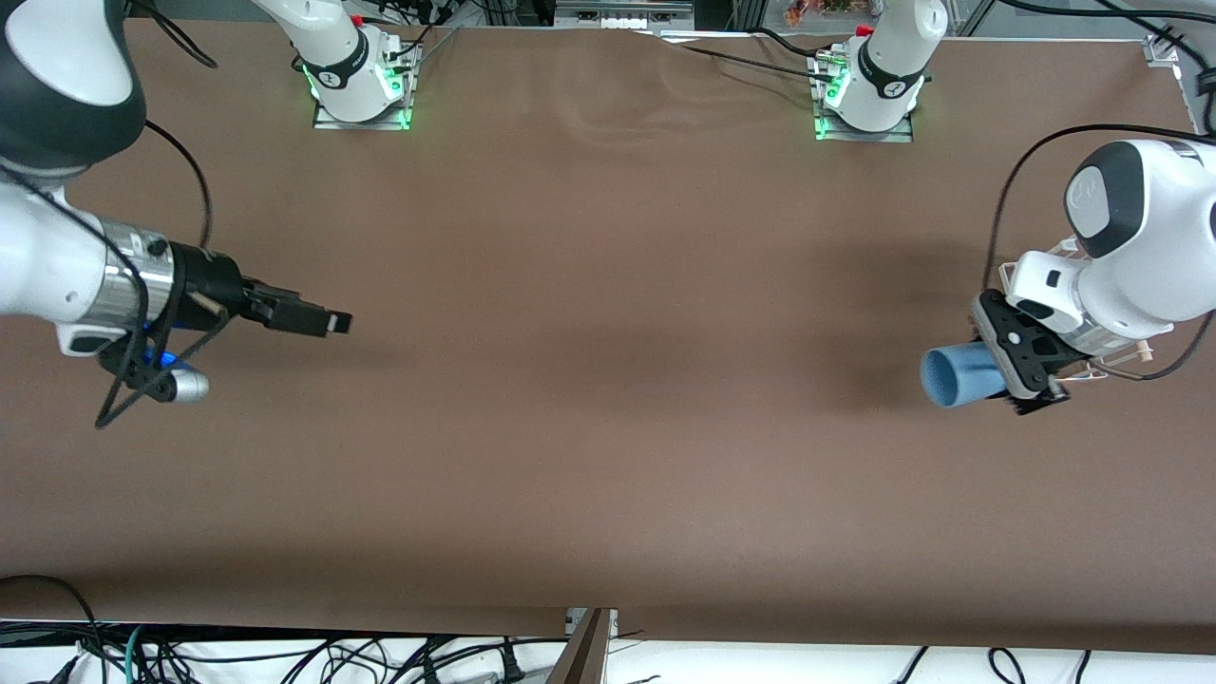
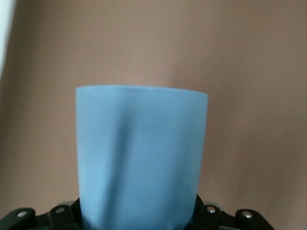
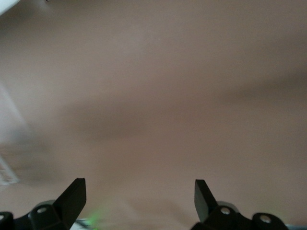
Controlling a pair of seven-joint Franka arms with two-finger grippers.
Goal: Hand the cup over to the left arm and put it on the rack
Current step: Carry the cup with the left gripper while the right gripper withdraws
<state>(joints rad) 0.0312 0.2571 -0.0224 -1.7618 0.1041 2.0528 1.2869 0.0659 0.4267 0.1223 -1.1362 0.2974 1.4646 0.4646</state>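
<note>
Over the brown bench (image 1: 608,456), toward the left arm's end, the light blue cup (image 1: 958,377) lies on its side in the air, its base clamped in the left gripper (image 1: 1009,380) whose jaws are closed on it; the left wrist view shows its rim pointing away from the palm. Toward the right arm's end, the right gripper (image 1: 332,322) hangs over bare bench, jaws spread and empty. My reading: the handover is done, and 1 step remains. The white wire rack shows in part behind the left gripper, so the next move calls for carrying the cup to it.
</note>
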